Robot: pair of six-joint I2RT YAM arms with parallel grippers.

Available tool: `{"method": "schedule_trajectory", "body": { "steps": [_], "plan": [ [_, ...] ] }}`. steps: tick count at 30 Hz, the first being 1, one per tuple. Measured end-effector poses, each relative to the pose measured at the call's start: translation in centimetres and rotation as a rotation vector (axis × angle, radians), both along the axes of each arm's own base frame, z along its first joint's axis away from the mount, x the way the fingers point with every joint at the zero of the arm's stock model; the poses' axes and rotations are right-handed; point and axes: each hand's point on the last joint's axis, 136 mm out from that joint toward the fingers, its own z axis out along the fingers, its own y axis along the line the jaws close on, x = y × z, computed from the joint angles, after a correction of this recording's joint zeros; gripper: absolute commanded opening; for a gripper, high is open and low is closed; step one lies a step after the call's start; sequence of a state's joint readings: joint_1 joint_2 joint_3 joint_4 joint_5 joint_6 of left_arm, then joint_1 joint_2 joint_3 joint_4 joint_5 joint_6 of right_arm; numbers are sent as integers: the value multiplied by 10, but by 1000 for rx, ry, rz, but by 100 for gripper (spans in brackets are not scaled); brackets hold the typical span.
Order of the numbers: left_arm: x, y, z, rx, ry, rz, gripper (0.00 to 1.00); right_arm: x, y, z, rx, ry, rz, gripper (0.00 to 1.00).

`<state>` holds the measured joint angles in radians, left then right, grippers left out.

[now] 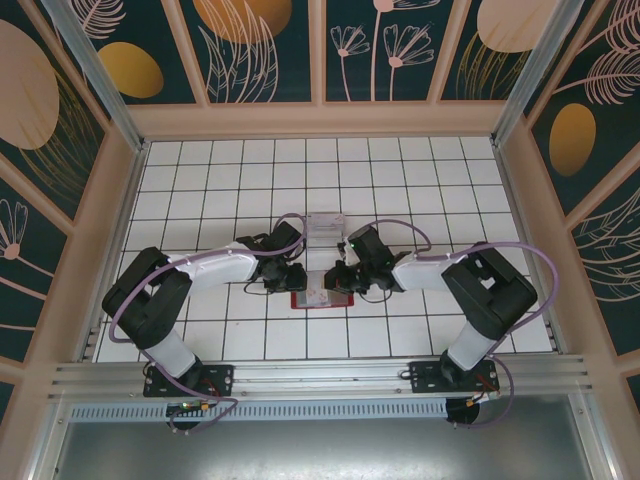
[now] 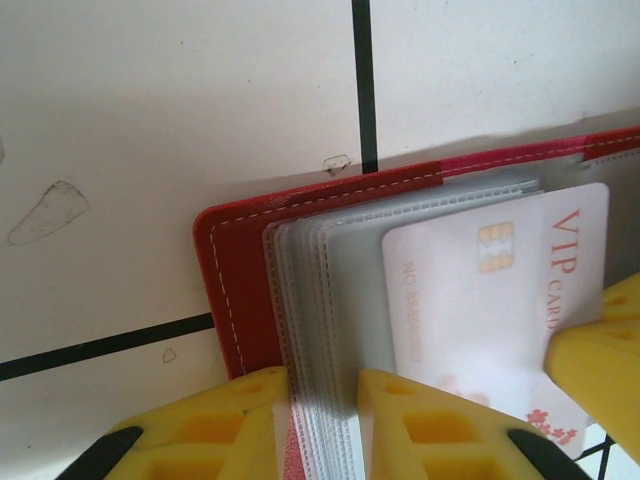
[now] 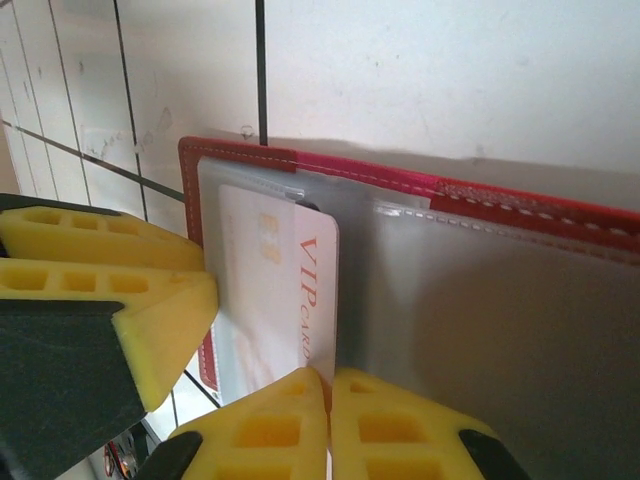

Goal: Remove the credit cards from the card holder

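Thin pinch may slip
Right gripper (image 3: 328,405) is closed on a corner of the VIP card (image 3: 285,290); left gripper (image 2: 322,425) clamps the plastic sleeves (image 2: 310,300) of the red card holder (image 2: 235,290) lying open between them; pulling could lift it

Bright, even light pours down on the white surface (image 1: 400,180). Close in, the yellow fingers of the left tool (image 2: 322,395) are soft and blurred. Just beyond it the wallet (image 2: 235,290) casts a faint shadow, and the card (image 2: 480,300) looks washed-out and hazy.
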<state>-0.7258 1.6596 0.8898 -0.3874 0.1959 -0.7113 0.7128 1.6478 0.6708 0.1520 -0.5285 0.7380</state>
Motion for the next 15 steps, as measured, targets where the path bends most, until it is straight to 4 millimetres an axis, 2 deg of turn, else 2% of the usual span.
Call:
{"method": "schedule_trajectory", "body": {
  "steps": [15],
  "plan": [
    [0,0,0,3,-1,1,26,-2,-14,7,-16,-24,-15,5]
  ]
}}
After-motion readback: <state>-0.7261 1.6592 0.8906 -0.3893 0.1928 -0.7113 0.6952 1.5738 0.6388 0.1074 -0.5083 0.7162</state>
